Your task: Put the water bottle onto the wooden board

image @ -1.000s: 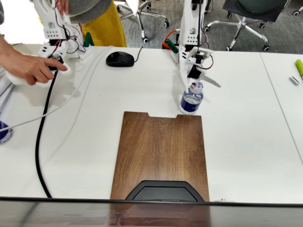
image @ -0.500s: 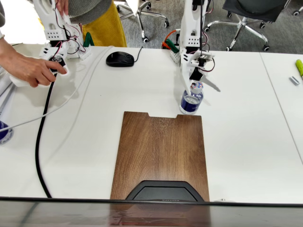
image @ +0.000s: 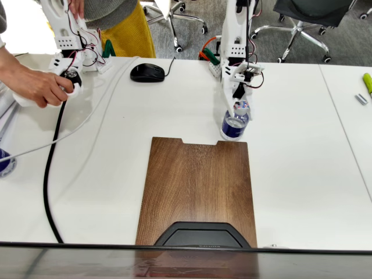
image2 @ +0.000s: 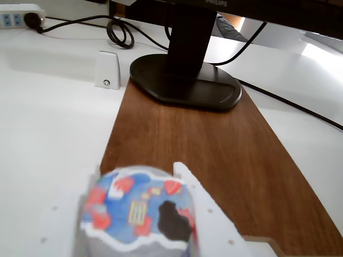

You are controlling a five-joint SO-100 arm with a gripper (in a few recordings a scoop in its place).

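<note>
We see small clear blue-labelled water bottle [image: 235, 124] upright, cap up, at far right corner of dark brown wooden board [image: 197, 189]; white gripper [image: 239, 100] is closing around its cap.

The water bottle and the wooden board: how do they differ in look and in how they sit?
The water bottle is small, clear and round with a blue label; the wooden board is large, dark brown and rectangular. The bottle stands upright; the board lies flat. The tool sits at the bottle's cap; the board carries a black monitor base at its near end. Both rest on the white table, the bottle just off the board's far corner.
</note>
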